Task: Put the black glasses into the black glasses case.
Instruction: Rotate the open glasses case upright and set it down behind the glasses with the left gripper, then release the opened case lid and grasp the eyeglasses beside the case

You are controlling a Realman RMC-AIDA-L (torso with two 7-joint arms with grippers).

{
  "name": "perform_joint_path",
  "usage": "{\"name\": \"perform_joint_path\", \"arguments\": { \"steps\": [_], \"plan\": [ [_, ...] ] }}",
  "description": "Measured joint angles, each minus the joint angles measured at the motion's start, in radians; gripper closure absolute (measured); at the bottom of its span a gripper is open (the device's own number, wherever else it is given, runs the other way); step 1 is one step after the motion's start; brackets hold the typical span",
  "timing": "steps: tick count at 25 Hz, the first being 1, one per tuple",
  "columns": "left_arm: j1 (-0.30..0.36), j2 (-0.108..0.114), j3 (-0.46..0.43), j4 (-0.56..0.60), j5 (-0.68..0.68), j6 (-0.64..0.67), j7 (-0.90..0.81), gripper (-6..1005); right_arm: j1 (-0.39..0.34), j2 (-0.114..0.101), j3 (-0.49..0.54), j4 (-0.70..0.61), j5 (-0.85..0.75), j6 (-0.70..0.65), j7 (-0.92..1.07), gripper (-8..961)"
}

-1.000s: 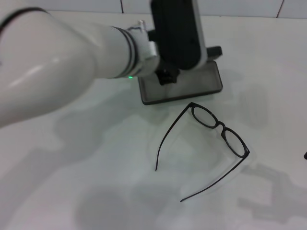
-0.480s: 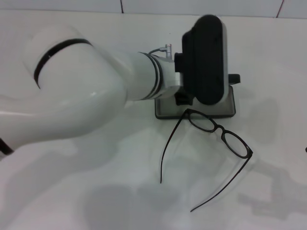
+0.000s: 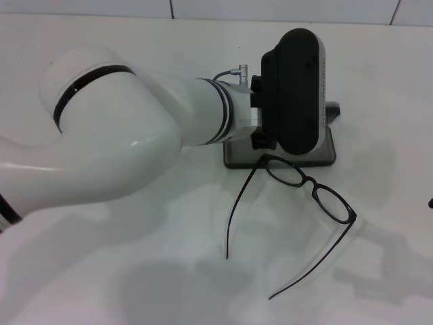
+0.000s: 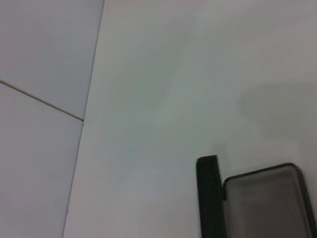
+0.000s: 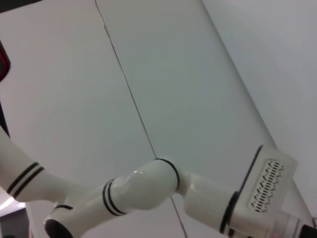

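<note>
The black glasses [image 3: 312,189] lie open on the white table, lenses toward the right and both temple arms stretched toward the front. The black glasses case [image 3: 327,154] lies open just behind them, touching or nearly touching the frame, and is mostly hidden by my left arm. The left wrist view shows its grey lining [image 4: 267,203] and a black edge [image 4: 208,198]. My left gripper [image 3: 294,95] hangs over the case as a black body. My right gripper is out of view.
My large white left arm [image 3: 122,142] fills the left and middle of the head view. The table [image 3: 169,271] is white with tile seams at the back. The right wrist view shows the left arm [image 5: 148,188] against a pale wall.
My left arm has swung to the right and now covers more of the case. The case and glasses sit lower and further right in the view; the case has moved further than the glasses and now touches or nearly touches their frame.
</note>
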Motion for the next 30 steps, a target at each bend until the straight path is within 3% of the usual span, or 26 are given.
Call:
{"name": "perform_joint_path", "arguments": {
  "steps": [4,7,10,13,18,21,24,26,28,30],
  "plan": [
    [0.001,0.002,0.002,0.017,0.001,-0.002,0.003,769,-0.002,0.001,0.000,0.000,-0.003,0.043,0.003,83],
    [0.013,0.004,0.001,0.045,0.001,-0.001,0.006,561,0.001,0.001,0.000,0.000,-0.007,0.077,0.007,84],
    [0.049,0.005,-0.010,0.108,0.001,0.005,0.007,561,0.004,0.001,0.007,-0.012,-0.003,0.114,0.023,86],
    [0.134,0.004,-0.051,0.235,-0.003,-0.002,0.005,562,0.012,0.000,0.025,-0.070,-0.009,0.172,0.098,89],
    [0.299,0.007,-0.145,0.461,-0.167,-0.052,0.014,563,0.038,0.006,0.023,-0.362,-0.120,0.255,0.352,93],
    [0.394,0.009,-0.229,0.541,-0.435,-0.073,0.113,563,0.063,0.024,0.010,-0.584,-0.230,0.285,0.561,154],
    [0.454,0.012,-0.321,0.547,-0.761,-0.031,0.281,563,0.104,0.027,-0.025,-0.717,-0.308,0.281,0.718,244],
    [0.490,0.015,-0.414,0.516,-1.036,0.071,0.418,564,0.155,0.028,-0.054,-0.793,-0.386,0.266,0.815,279],
    [0.506,0.014,-0.553,0.422,-1.321,0.273,0.543,564,0.223,0.039,-0.084,-0.845,-0.491,0.264,0.899,314],
    [0.501,0.013,-0.669,0.302,-1.491,0.449,0.618,571,0.283,0.048,-0.107,-0.860,-0.570,0.266,0.961,340]
  ]
}}
